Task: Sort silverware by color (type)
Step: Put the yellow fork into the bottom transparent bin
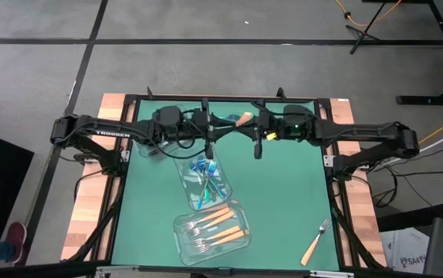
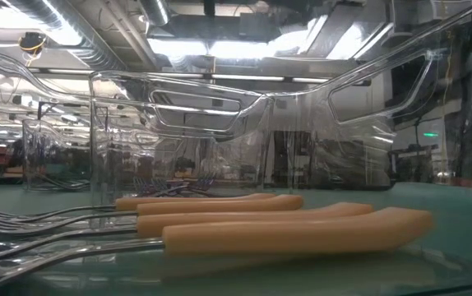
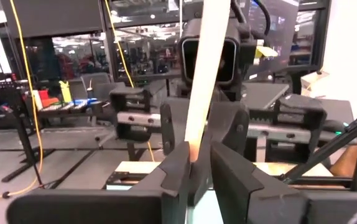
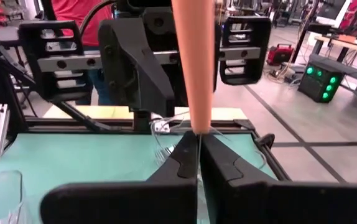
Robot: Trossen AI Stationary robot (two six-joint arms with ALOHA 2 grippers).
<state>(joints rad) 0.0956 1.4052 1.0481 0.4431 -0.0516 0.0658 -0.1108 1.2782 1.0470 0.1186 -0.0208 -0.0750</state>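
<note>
at table's far edge, both pincers (image 1: 208,135) (image 1: 258,147) clenched on one orange-handled fork (image 1: 244,119), tines hidden

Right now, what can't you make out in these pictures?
- High view: the left arm covers a clear container; contents unseen.
- Left wrist view: the orange handle between the left fingers runs off the edge; head unseen.
- High view: iridescent utensils too small to count.

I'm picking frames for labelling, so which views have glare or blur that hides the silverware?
Low view: ceiling lights glare through the clear container, and the orange handles up close look soft. Left wrist view: the handle in the left claw is washed out pale. High view: evenly lit, forks small.
</note>
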